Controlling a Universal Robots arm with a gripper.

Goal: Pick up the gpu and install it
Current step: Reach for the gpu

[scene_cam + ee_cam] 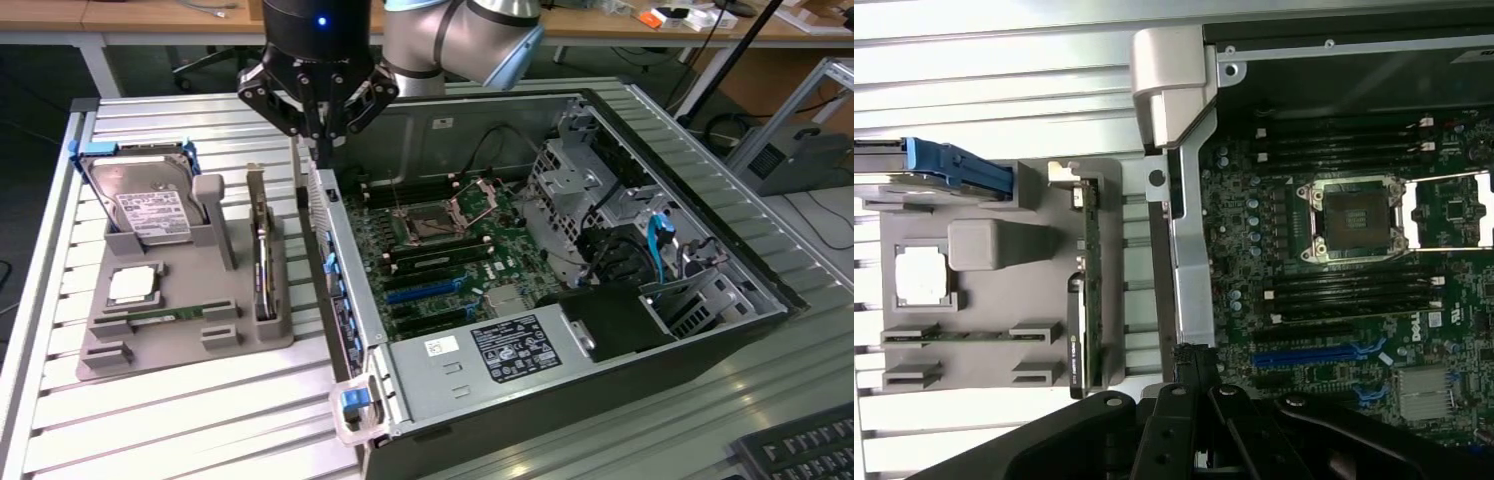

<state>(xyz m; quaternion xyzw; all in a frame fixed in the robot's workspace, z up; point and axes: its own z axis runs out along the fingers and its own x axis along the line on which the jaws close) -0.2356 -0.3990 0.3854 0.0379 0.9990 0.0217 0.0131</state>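
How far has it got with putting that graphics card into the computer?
Nothing looks done yet: the gpu stands on edge in the grey holder beside the open computer case. The hand hangs shut and empty-looking above the case's edge. Left: picking the card up and seating it; the blue slots are bare.

We log the table [174,420] as bare ribbed metal, dull silver. The tray [167,350] looks matt grey plastic, smooth. On the gpu [262,260] we see a dark matt face and silvery metal at one end. The hard drive [127,180]: shiny metal, white paper label [150,215]. The computer case [441,125]: grey sheet metal. The gripper [320,135]: black, faintly glossy.
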